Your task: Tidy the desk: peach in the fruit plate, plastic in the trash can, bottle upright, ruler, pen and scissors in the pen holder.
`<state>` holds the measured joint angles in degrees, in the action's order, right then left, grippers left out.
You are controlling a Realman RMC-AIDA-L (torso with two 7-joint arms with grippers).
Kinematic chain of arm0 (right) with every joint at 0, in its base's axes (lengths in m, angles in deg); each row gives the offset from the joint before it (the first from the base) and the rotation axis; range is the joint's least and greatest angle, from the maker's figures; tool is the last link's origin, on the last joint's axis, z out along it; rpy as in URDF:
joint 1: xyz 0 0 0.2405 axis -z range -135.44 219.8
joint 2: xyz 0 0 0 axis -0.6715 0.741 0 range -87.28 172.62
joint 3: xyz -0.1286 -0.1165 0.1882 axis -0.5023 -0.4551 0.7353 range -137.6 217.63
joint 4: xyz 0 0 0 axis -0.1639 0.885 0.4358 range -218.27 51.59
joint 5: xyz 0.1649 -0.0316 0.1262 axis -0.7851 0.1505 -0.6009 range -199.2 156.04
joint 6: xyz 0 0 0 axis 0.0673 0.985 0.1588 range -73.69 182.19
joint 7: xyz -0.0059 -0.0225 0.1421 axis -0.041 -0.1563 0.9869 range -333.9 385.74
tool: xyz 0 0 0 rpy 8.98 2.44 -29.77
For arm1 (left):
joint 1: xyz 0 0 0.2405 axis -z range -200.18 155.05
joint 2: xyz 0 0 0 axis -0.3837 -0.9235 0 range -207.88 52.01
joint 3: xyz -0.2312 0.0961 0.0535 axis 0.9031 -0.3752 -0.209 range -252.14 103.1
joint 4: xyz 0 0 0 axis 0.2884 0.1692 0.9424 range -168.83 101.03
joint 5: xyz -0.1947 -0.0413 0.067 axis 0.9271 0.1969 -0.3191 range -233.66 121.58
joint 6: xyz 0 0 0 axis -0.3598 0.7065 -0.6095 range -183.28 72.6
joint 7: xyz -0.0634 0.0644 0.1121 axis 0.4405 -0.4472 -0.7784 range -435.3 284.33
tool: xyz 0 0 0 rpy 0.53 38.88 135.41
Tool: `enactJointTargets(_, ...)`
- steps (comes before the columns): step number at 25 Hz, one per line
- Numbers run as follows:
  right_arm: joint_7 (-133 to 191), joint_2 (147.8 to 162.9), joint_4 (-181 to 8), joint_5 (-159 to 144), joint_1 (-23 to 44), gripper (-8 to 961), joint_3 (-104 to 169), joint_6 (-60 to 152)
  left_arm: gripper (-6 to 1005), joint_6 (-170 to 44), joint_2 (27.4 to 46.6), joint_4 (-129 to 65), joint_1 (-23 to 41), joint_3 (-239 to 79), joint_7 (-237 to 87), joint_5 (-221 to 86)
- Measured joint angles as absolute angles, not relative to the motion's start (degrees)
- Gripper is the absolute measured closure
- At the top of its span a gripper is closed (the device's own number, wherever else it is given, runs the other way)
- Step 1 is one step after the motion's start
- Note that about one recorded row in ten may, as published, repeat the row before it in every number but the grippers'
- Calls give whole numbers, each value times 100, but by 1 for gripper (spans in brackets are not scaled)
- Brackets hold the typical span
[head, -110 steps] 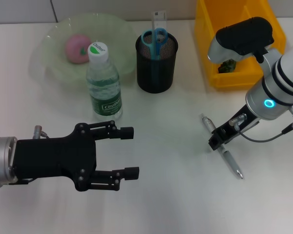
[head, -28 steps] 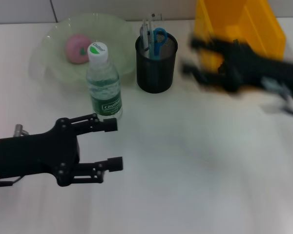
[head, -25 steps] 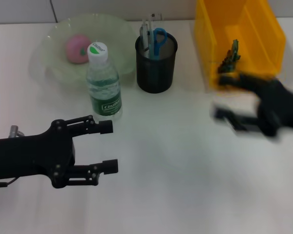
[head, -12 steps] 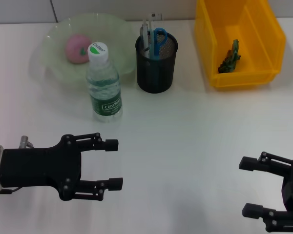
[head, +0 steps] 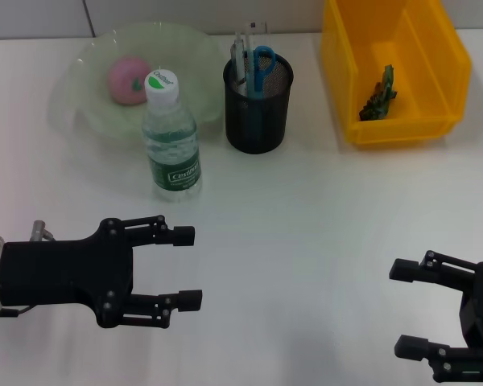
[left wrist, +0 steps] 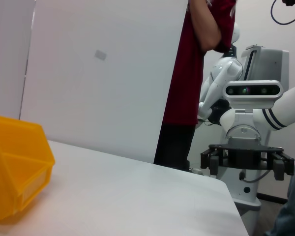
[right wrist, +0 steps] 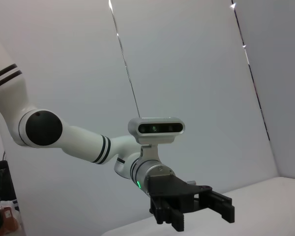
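Risk — little is looking exposed at this moment. Both arms are hovering low over the near part of the table (head: 306, 241), well apart from every item. The left tool (head: 181, 268) is standing released, holding nothing; the right tool (head: 409, 309) is likewise spread and holding nothing. Were the left arm to swing forward, it would be meeting the bottle (head: 171, 137) first — tall, narrow-based and light, so likely to topple. The pen holder (head: 258, 103), loaded with long items rising above its rim, is looking top-heavy and would tip if nudged.

Containers and contents, as they are sitting now:

- Fruit plate (head: 80, 72), pale green, at the far left of the table: the pink peach (head: 129, 80) is lying in it.
- Pen holder, black mesh, just right of the plate: the blue-handled scissors (head: 262, 60) are standing in it, with the ruler (head: 240, 50) and what appears to be the pen beside them, hard to tell apart.
- Trash can (head: 346, 48), a yellow bin at the far right: the crumpled plastic (head: 379, 92) is lying inside.
- The bottle is standing upright, cap on, just in front of the plate.
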<state>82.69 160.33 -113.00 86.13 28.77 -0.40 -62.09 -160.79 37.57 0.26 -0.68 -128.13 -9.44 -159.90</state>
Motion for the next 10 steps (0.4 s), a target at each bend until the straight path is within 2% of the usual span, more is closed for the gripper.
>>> enactJointTargets(10,8275,16036,-11295,8618,2830,136,-33,-6195,186,-16130,3778,93,-47,-12759,-939,-15979)
